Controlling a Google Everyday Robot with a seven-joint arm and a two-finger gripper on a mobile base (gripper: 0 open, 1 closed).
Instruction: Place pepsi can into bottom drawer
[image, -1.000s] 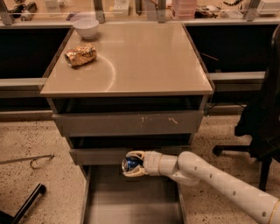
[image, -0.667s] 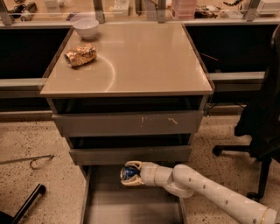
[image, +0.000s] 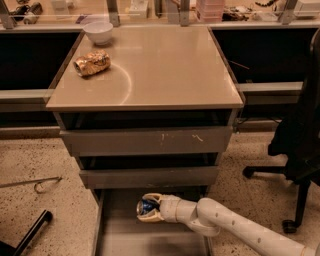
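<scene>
The pepsi can (image: 146, 206), blue with a silver end, lies on its side between the fingers of my gripper (image: 145, 207). The gripper is shut on the can and sits low inside the bottom drawer (image: 115, 230), near its back, just under the middle drawer's front. The bottom drawer is pulled out toward the camera, a wide grey tray with thin side walls. My white arm (image: 235, 227) reaches in from the lower right.
A crushed gold can and a white bowl (image: 98, 31) sit on the cabinet top at the back left. The two upper drawers (image: 147, 141) are shut. A black office chair (image: 300, 145) stands at the right. A black handle (image: 27, 234) lies on the floor at left.
My gripper has moved down and slightly left with the can, from in front of the middle drawer's lower edge into the open bottom drawer.
</scene>
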